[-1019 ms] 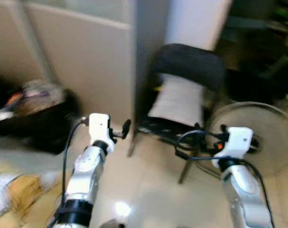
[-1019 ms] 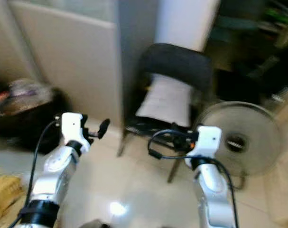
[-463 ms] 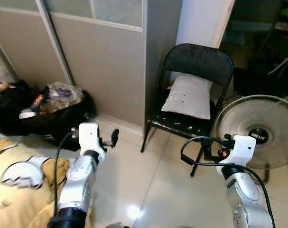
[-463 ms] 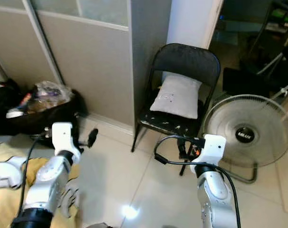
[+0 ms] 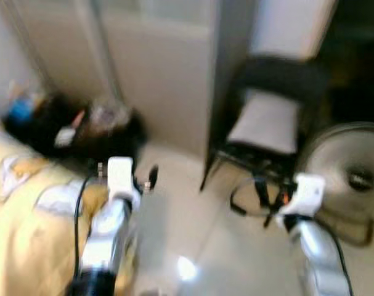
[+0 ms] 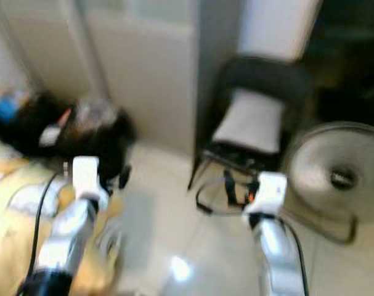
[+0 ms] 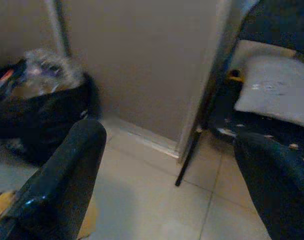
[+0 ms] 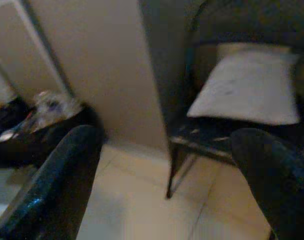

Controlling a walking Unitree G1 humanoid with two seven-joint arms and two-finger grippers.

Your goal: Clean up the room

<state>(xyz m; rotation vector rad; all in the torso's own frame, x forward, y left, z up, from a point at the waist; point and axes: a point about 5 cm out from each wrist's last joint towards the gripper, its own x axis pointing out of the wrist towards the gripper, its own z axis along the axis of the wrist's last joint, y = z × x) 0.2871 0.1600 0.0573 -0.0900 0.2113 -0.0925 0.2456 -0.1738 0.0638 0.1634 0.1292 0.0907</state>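
The eye views are blurred. A black bag [image 5: 97, 132] stuffed with rubbish leans against the beige sliding panel [image 5: 162, 74]; it is also seen as the black bag [image 7: 39, 107]. A yellow cloth [image 5: 23, 222] with white patches is spread over a bed at the left. My left gripper [image 5: 148, 180] is held out over the tiles just right of the cloth, open, with nothing between its fingers [image 7: 61, 170]. My right gripper [image 5: 260, 188] hangs in front of the chair, open and empty, its fingers [image 8: 56, 175] wide apart.
A black folding chair [image 5: 279, 80] with a white cushion [image 5: 267, 126] stands beside the grey wall corner. A floor fan [image 5: 350, 179] stands at the right. Light glossy tiles [image 5: 180, 234] stretch between my arms.
The camera has swung left, so everything has slid right in the picture and blurred; more of the yellow cloth shows. Both arms are moving, and their grippers have turned a little.
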